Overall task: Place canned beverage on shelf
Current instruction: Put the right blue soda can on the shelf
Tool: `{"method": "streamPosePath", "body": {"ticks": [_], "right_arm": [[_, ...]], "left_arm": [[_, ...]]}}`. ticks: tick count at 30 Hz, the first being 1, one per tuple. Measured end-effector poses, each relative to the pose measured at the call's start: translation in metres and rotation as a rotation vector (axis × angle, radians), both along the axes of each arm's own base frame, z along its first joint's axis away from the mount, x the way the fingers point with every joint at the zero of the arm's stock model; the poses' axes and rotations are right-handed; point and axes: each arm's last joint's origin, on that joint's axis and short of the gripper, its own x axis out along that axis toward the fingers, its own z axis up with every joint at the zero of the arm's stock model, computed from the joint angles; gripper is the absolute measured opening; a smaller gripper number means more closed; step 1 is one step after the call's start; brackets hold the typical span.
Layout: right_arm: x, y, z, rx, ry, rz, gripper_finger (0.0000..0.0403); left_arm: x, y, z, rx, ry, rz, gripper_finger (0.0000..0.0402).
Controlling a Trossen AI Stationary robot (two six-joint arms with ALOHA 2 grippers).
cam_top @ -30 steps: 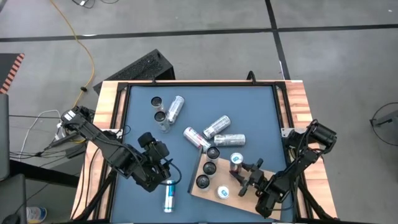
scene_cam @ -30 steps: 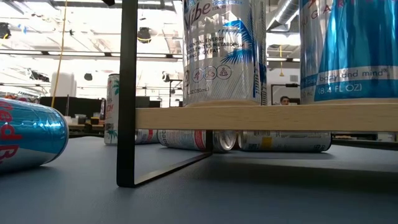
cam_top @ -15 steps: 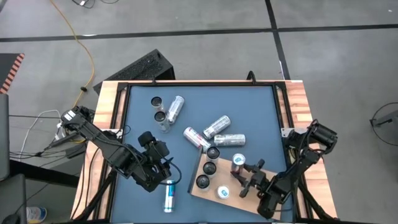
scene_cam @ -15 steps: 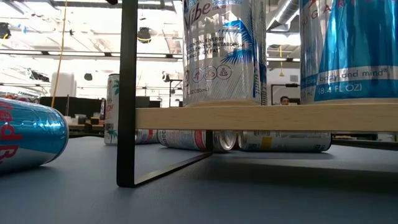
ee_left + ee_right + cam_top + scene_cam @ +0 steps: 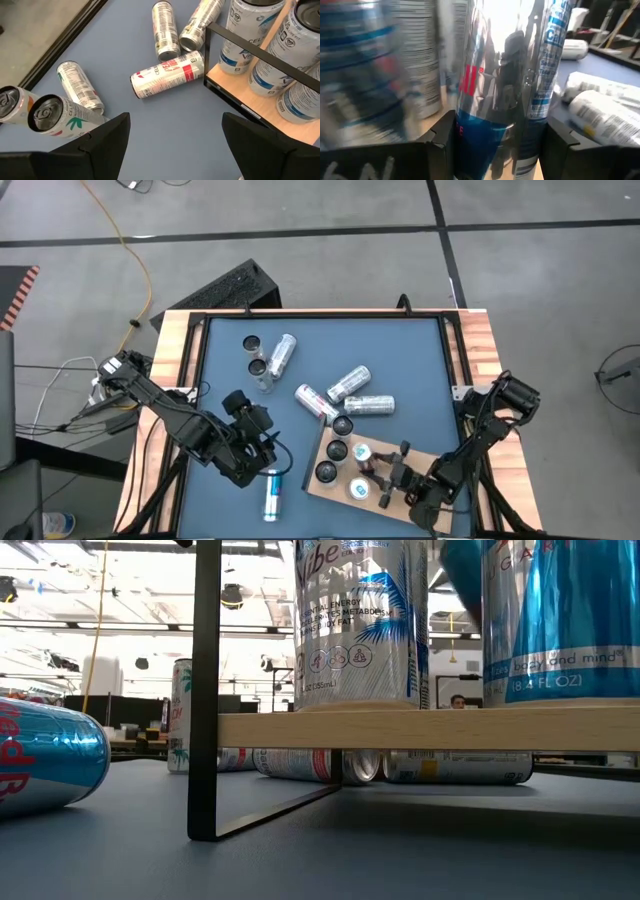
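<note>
Right gripper [image 5: 377,482] apparently gripping blue-silver can [image 5: 492,95] over shelf [image 5: 325,489], left gripper [image 5: 268,463] spread empty

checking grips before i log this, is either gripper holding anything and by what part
The right gripper grips a silver-and-blue can by its side wall, upright over the shelf. The left gripper is open and holds nothing.
</note>
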Motion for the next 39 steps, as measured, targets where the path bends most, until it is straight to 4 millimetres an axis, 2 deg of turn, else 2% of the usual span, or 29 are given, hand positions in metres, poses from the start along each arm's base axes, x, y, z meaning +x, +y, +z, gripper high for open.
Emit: {"method": "streamPosePath", "body": {"ticks": [7,11,19,24,39], "right_arm": [[-0.009,-0.003,-0.005,-0.009,-0.054,-0.047,0.0187],[-0.01,-0.001,-0.004,-0.003,-0.065,-0.047,0.0204],[0.007,-0.014,-0.005,0.107,-0.039,-0.056,0.0259],[0.014,-0.02,-0.008,0.119,0.027,-0.024,0.0269],[-0.009,0.001,-0.007,0.078,0.001,0.035,0.0271]], "left_arm": [[0.0,0.0,0.0,-0.001,0.0,0.001,0.0303],[0.0,0.0,0.0,0.0,0.0,0.001,0.0303],[0.003,0.003,0.001,0.0,-0.007,0.002,0.0303],[0.003,0.002,0.0,-0.02,0.008,-0.01,0.0303],[0.003,0.002,0.0,-0.004,0.019,-0.026,0.0303]]}}
